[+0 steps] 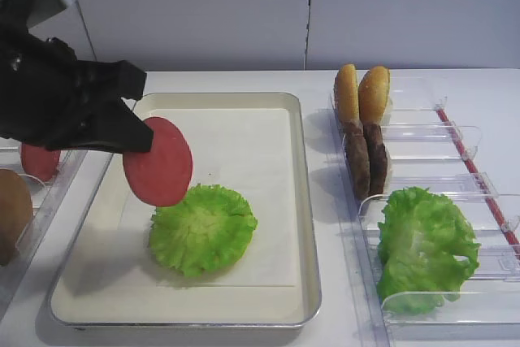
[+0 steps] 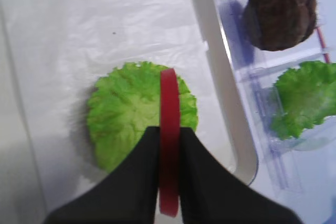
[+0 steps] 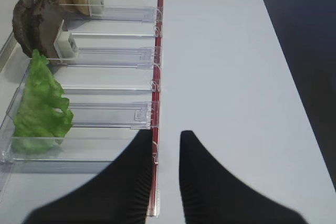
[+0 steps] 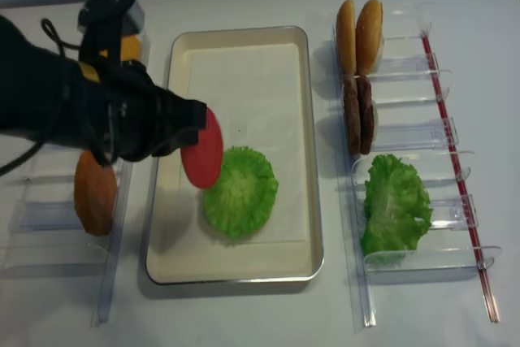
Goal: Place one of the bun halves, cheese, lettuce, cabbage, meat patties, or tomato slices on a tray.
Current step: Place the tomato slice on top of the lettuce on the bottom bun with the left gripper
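My left gripper is shut on a red tomato slice, held on edge in the air. The slice hangs over the cream tray, above the left part of a round green leaf that lies flat on the paper liner. My right gripper is partly open with nothing between its fingers. It hovers over the white table beside the red edge of the clear bins and does not show in the overhead views.
Clear bins right of the tray hold two bun halves, two meat patties and lettuce. Left bins hold another tomato slice and a brown bun half.
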Controlling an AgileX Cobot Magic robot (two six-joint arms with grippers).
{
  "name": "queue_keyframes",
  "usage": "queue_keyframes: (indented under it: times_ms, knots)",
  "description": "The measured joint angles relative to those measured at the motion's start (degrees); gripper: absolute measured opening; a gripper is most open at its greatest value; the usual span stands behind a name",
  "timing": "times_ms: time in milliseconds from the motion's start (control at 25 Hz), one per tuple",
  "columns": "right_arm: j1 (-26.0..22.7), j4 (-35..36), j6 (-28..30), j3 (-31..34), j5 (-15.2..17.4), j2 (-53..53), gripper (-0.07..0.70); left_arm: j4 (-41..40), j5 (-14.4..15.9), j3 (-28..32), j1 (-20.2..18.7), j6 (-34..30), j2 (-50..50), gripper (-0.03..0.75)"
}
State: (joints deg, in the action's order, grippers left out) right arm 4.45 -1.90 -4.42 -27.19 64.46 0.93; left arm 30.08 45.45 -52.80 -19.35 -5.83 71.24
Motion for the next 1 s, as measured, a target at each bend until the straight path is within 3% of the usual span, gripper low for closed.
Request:
queue_keyframes:
  times_ms: [240,480,800,1000]
  knots:
    - [0.0,0.0,0.0,0.0,0.0,0.0,0.184,20.6,0.0,6.44,6.4,-18.91,-0.02,0.06]
    - [0.0,0.0,0.0,0.0,0.0,0.0,0.184,37.25,4.0,12.05,12.26,-33.63,-0.12,0.06]
    - [0.0,0.0,0.0,0.0,0.0,0.0,0.184,41.51,8.88,12.6,13.07,-37.71,7.47,0.06]
    - [0.0,0.0,0.23,0.0,0.0,0.0,0.184,43.09,9.27,12.6,13.07,-40.54,12.72,0.06]
